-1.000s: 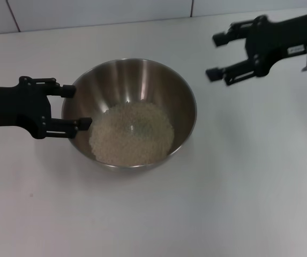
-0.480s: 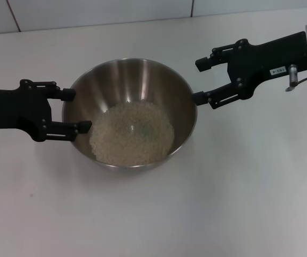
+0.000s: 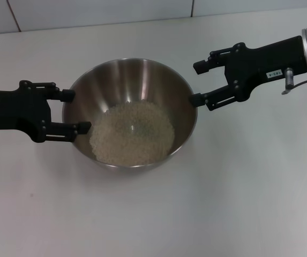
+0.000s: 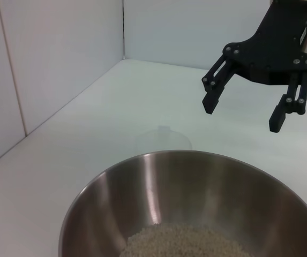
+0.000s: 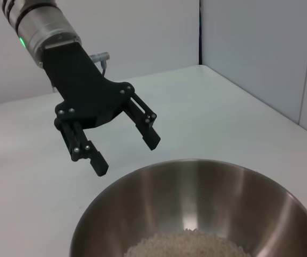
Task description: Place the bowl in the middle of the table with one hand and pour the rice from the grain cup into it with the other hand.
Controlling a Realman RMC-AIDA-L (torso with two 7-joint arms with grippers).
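The steel bowl (image 3: 137,80) stands mid-table and holds a pale bed of rice (image 3: 132,133). My left gripper (image 3: 76,111) is open at the bowl's left rim, holding nothing. My right gripper (image 3: 197,83) is open and empty at the bowl's right rim. The left wrist view shows the bowl (image 4: 158,187), the rice (image 4: 185,241) and the right gripper (image 4: 242,113) beyond the far rim. The right wrist view shows the bowl (image 5: 196,198), the rice (image 5: 185,243) and the left gripper (image 5: 126,155). The grain cup is not clearly in view.
The white table (image 3: 239,193) spreads around the bowl, with the tiled wall (image 3: 99,10) along its far edge. A faint clear round shape (image 4: 164,140) lies on the table beyond the bowl; I cannot tell what it is.
My right gripper has moved from the far right in towards the bowl's right rim and stays open. The left gripper, bowl and rice have not moved.
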